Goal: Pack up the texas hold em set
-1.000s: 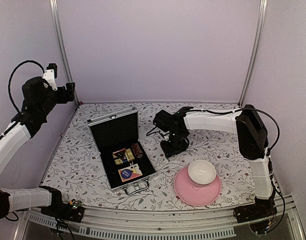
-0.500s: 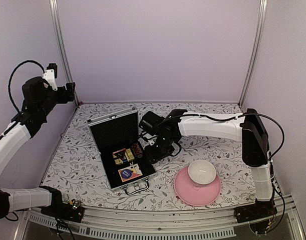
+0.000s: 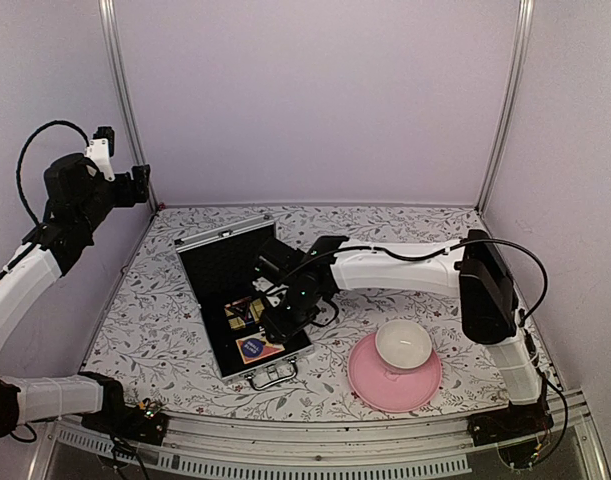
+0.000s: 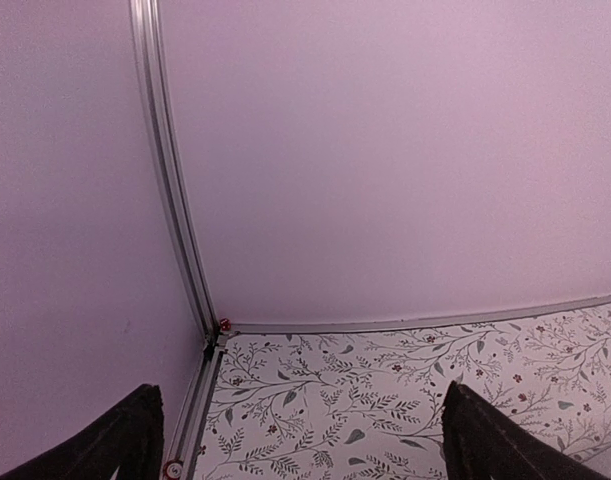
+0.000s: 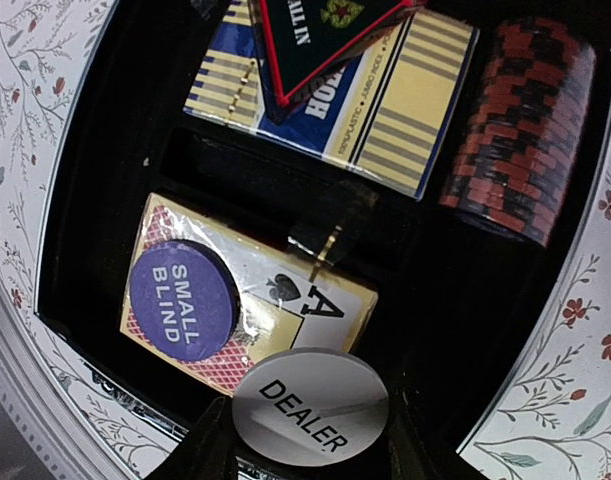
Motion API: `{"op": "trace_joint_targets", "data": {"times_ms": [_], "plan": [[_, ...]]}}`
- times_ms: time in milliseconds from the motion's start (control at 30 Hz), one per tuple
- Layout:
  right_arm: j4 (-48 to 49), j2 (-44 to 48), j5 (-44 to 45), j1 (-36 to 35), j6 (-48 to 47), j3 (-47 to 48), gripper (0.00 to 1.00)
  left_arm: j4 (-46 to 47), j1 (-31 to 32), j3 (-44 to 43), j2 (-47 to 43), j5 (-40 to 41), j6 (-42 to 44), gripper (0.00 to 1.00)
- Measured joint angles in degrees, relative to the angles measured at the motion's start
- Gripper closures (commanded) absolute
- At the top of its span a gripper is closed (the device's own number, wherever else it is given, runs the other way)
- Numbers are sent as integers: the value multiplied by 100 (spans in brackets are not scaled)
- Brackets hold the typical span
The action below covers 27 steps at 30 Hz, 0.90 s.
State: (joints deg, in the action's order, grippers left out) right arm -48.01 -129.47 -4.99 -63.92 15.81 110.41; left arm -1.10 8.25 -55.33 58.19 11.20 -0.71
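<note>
Pinching the white DEALER disc (image 5: 310,405) by its rim, my right gripper (image 5: 310,445) hangs over the open briefcase (image 3: 225,262), jaws clamped on it. Right below is the red card box (image 5: 320,300) with the blue SMALL BLIND disc (image 5: 180,300) on top. The gold-and-dark card box (image 5: 405,110) and chip stack (image 5: 520,120) lie further in, toward the lid. So I reckon the drop is basically straight down. The left gripper (image 4: 300,440) is spread wide and empty, well away, up facing the back wall (image 4: 385,150).

The scene is evenly and softly lit with faint shadows on the surface (image 3: 145,320), glare is seen on the card box (image 5: 275,300) wrap, and the right wrist view is bowed at its edges.
</note>
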Motion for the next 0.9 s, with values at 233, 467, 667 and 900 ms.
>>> {"op": "trace_joint_targets", "data": {"times_ms": [233,467,667,900], "plan": [[9,-221,-133,-33,-39,0,51,0,7,0,0,0,0,3],[61,-232,-223,-35,-48,2,51,0,13,0,0,0,2,3],[94,-304,-273,-57,-72,35,50,0,22,0,0,0,4,3],[131,-308,-302,-61,-114,63,50,0,26,0,0,0,4,3]]}}
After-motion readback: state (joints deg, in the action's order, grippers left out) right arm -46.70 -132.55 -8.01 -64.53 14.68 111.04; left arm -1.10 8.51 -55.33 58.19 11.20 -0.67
